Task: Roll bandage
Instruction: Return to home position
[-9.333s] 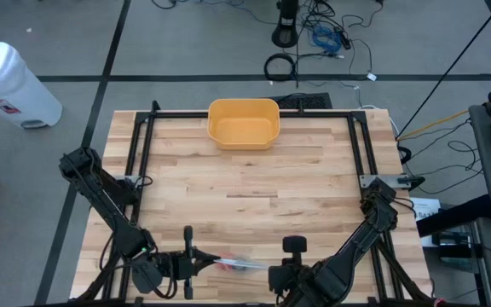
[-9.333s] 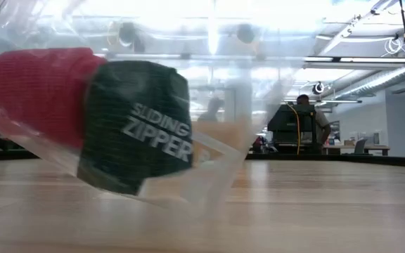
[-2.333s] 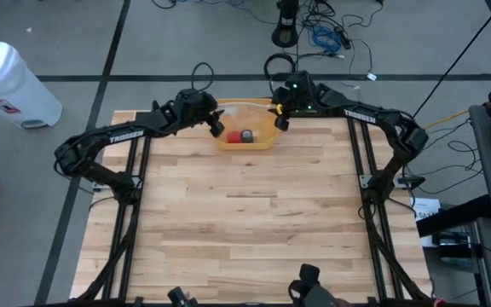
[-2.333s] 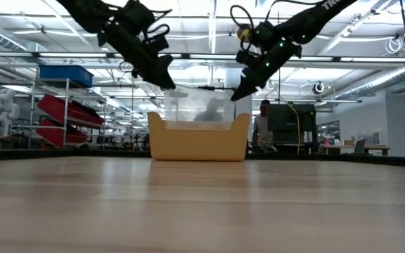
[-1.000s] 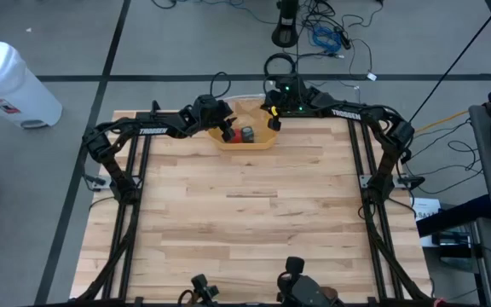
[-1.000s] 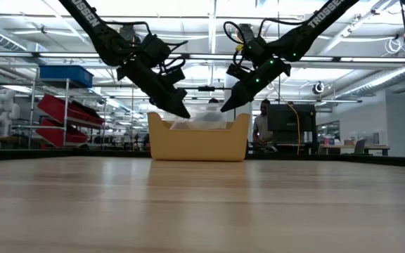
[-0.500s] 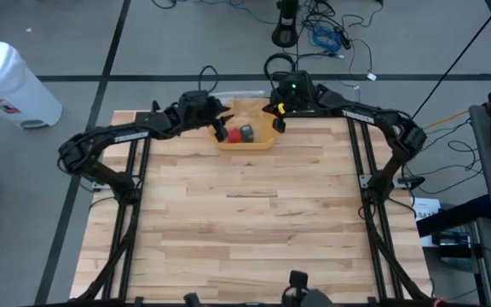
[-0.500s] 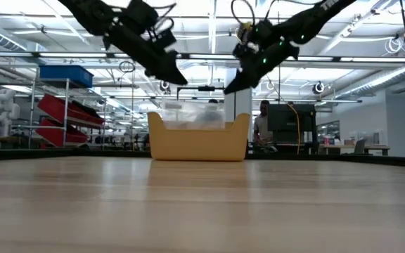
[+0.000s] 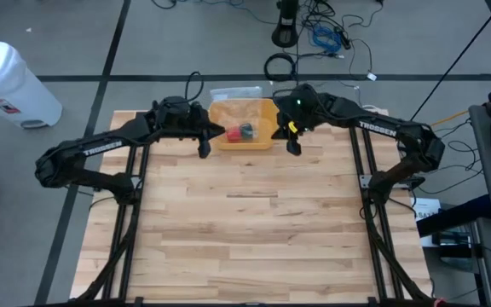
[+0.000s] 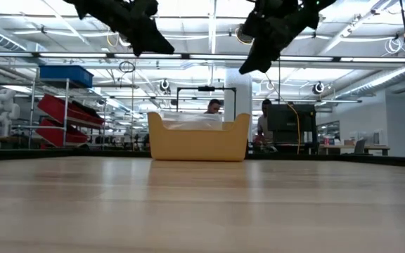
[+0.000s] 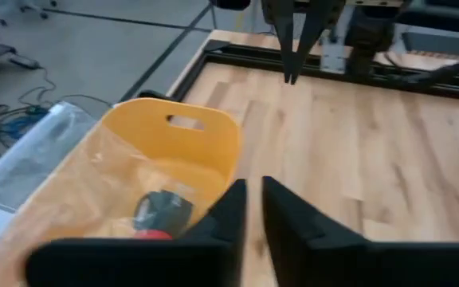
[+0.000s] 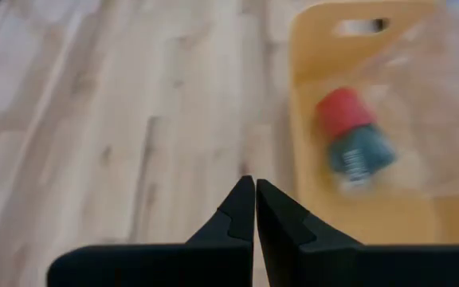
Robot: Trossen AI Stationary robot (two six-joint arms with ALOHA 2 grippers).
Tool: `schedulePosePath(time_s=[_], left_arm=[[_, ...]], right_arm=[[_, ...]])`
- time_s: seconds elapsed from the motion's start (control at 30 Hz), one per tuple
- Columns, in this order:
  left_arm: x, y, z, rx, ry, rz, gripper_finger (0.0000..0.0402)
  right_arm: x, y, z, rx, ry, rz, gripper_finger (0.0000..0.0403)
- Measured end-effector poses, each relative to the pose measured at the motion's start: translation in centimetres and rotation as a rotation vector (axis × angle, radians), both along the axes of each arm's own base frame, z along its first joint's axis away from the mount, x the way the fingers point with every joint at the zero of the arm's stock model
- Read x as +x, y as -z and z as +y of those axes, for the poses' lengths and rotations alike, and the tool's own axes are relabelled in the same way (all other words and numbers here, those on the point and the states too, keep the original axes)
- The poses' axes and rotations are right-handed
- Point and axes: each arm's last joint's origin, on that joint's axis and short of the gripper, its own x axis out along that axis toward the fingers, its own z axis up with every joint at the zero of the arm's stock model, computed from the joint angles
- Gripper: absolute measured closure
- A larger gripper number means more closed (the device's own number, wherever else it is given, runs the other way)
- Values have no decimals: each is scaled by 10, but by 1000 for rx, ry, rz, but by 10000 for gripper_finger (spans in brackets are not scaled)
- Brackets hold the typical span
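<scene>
Both grippers are hanging in the air over the far end of the table (image 9: 254, 230), and the yellow bin (image 9: 225, 141) is sitting between them and lower down. The left gripper (image 9: 205, 147) is hovering just off one short side of the bin. Its fingers (image 11: 231, 209) are standing almost together with only a thin slit between them, and they are gripping nothing. The right gripper (image 9: 293, 145) is hovering off the opposite short side, facing the left one across the bin. Its fingers (image 12: 240, 209) are pressing flat against each other, and they too are carrying nothing. Seen from table height, both pairs of fingertips are hanging well above the bin's rim, touching neither the bin nor what is in it.

The transparent zip bag (image 9: 235, 94) is lying inside the bin, below and between the two grippers. Its top edge is spilling over the wall farthest from both sets of fingertips. Inside the bag, a red roll (image 9: 232, 133) and the rolled green bandage (image 9: 247, 130) are lying against each other. The red one is resting nearer the left gripper and the green one nearer the right. Beyond the bin, out in the room, a person (image 10: 214, 107) is standing.
</scene>
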Motion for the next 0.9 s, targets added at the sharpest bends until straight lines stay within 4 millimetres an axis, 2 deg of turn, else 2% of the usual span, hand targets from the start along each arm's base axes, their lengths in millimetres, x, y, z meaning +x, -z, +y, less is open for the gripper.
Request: schedulePosePath(time_s=[0.1,0.27,0.4,0.5,0.63,0.77,0.9], left_arm=[[-6,-5,-10,-22,13,-1,392],[-9,-12,-29,-33,10,-9,397],[-13,-10,-48,-34,48,-11,398],[-19,1,-60,-44,37,2,398],[-29,17,-71,-22,25,-25,399],[-39,35,-77,-16,38,-92,399],[-48,61,-78,-5,6,-167,400]], right_arm=[[-1,-1,14,20,-38,36,403],[1,-3,36,48,-83,49,403],[-5,5,56,43,-124,4,403],[-20,17,67,42,-106,-64,403],[-51,37,78,35,-21,-135,403],[-84,49,88,6,84,-196,403],[-110,60,97,-31,102,-327,403]])
